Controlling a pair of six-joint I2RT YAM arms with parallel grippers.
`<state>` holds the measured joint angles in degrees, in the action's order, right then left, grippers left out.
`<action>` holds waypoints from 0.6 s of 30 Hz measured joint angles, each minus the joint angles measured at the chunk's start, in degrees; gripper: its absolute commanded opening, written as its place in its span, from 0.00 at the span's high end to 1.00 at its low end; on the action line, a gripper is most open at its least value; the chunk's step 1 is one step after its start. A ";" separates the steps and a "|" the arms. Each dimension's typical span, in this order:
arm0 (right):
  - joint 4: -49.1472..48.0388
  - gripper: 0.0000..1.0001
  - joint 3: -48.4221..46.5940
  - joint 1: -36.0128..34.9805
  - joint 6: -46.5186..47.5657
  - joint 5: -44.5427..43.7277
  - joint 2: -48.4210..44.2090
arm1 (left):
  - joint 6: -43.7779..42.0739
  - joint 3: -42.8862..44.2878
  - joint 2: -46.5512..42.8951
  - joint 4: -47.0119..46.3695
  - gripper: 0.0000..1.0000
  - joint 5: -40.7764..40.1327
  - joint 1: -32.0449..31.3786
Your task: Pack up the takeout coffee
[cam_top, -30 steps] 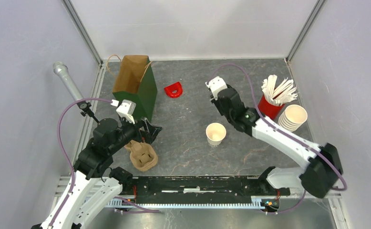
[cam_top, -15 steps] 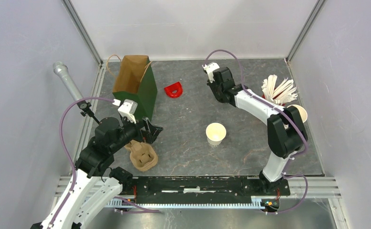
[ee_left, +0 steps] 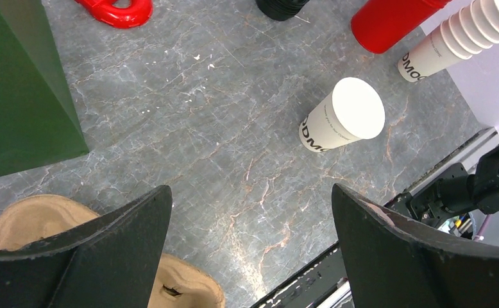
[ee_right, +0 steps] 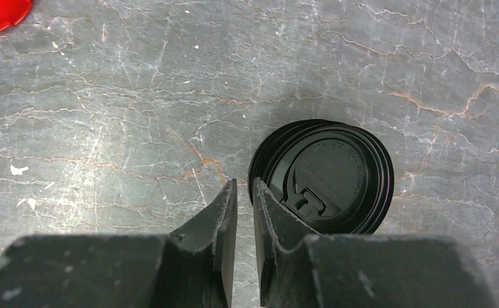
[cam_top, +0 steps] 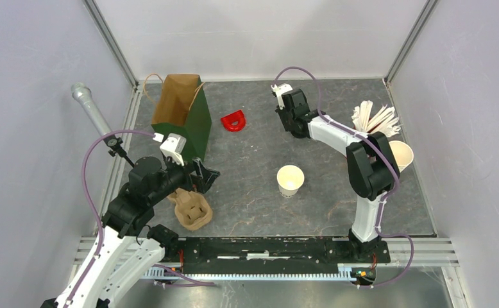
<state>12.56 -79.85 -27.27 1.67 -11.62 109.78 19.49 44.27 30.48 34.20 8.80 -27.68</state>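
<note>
Since the earlier frame the right claw (ee_right: pixel 244 186) had swung back to the black lid stack (ee_right: pixel 327 173), fingers nearly together at its rim; any grip could not be told. The unlidded cup (cam_top: pixel 290 179) stood centrally on the worktop (cam_top: pixel 247 205); the left claw (ee_left: pixel 250 192) gaped apart.

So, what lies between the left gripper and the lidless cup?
Nothing: the left wrist view shows only bare table between the left gripper and the lidless cup.

Seen from above, the right arm (cam_top: pixel 327 128) hides the black lids (ee_right: pixel 327 176); the left wrist view crops the red cup (ee_left: pixel 394 22).
</note>
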 measured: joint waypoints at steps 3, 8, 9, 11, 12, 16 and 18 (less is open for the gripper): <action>0.02 0.79 -0.02 0.07 -0.42 -0.83 0.48 | 0.00 0.00 0.17 0.00 0.00 0.42 0.07; 0.00 0.79 -0.02 0.28 -0.46 -2.16 0.55 | 0.00 0.00 0.24 0.00 0.00 0.50 0.24; 0.00 0.79 -0.04 0.31 -0.46 -2.27 0.55 | 0.00 0.00 0.24 -0.02 0.00 0.52 0.24; 0.00 0.78 -0.02 0.44 -0.44 -2.56 0.55 | 0.00 0.00 0.24 -0.02 0.00 0.61 0.24; 0.00 0.79 -0.04 0.50 -0.44 -2.62 0.55 | 0.00 0.00 0.24 0.00 0.00 0.61 0.24; 0.00 0.79 -0.04 0.87 -0.44 -2.62 0.59 | 0.00 0.00 0.24 0.00 0.00 0.63 0.24; -0.02 0.81 -0.04 1.14 -0.46 -2.60 0.68 | 0.00 0.00 0.24 0.00 0.00 0.63 0.24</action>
<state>12.53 -79.90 -26.13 1.21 -14.22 110.45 19.49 44.27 30.72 34.20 9.43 -27.44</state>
